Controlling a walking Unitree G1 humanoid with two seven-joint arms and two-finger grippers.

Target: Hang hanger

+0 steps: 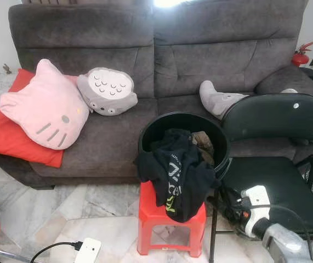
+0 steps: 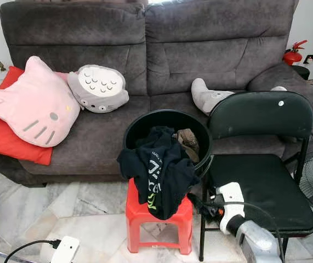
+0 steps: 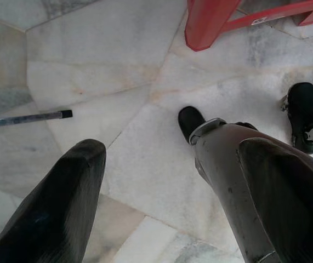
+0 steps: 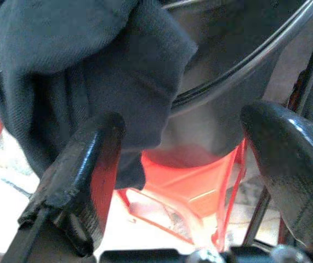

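You had the right gripper (image 4: pixel 178 181) low in front of the bucket (image 1: pixel 185 121), its fingers spread wide with nothing between them, pointing at the bucket's lower wall and the top of the red stool (image 1: pixel 170 222) it stood on. No hanger could be picked out anywhere; if there was one, you had to judge it lay in or under the black shirt (image 1: pixel 175 172) that spilled over the bucket's front rim and hung down past the stool seat. So the thing that mattered was this: the shirt hung just ahead of the open jaws, toward your left and above them, draping close beside one finger (image 4: pixel 85 164), its long fall running straight down. Your right arm (image 1: pixel 279 241) was far the nearer, reaching in between the stool and the folding chair (image 1: pixel 277 164). The left gripper (image 3: pixel 161 192) hung idle, open and empty, aimed down at the marble floor (image 3: pixel 90 55) with a stool leg and a thin rod (image 3: pixel 27 118) near it. To reach into the clothes you would likely have needed to lift the right wrist and tip it over the rim.
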